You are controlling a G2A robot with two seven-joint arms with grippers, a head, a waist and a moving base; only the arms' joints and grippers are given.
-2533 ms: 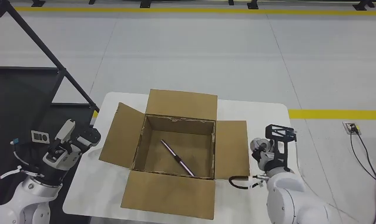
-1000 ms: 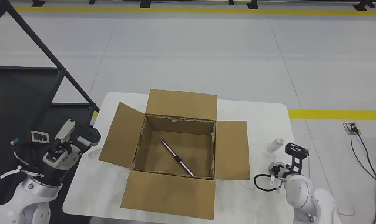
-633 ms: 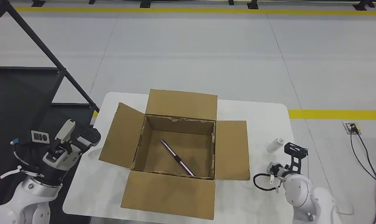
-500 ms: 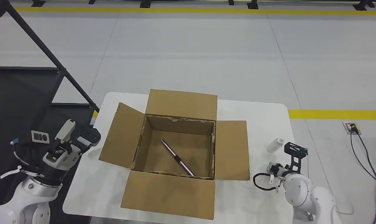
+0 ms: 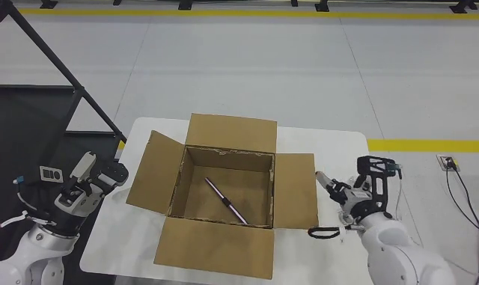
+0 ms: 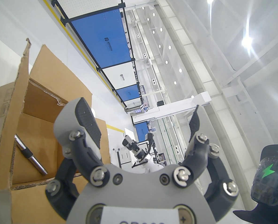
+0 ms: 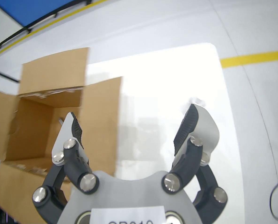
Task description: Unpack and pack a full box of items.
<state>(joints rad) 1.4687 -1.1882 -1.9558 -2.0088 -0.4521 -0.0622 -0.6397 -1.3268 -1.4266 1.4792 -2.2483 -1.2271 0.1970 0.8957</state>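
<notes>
The open cardboard box (image 5: 224, 139) stands mid-table with all flaps folded out. On its floor lies a slim dark-and-silver rod (image 5: 226, 200), pictured too in the left wrist view (image 6: 30, 155). My right gripper (image 5: 335, 191) hangs open and empty just past the box's right flap, over bare white table (image 7: 133, 113). My left gripper (image 5: 112, 173) is off the box's left flap, open and holding nothing (image 6: 139, 107), and looks across the box (image 6: 48, 75).
The white table (image 5: 329, 146) has bare surface to the right of the box. A black cable loop (image 5: 323, 232) hangs from the right arm's wrist. A black frame post (image 5: 67, 75) slants behind the left side.
The right arm has risen from the table's front right corner and swung toward the box's right flap. The small white bottle seen there earlier is now covered by it. The left arm is unmoved.
</notes>
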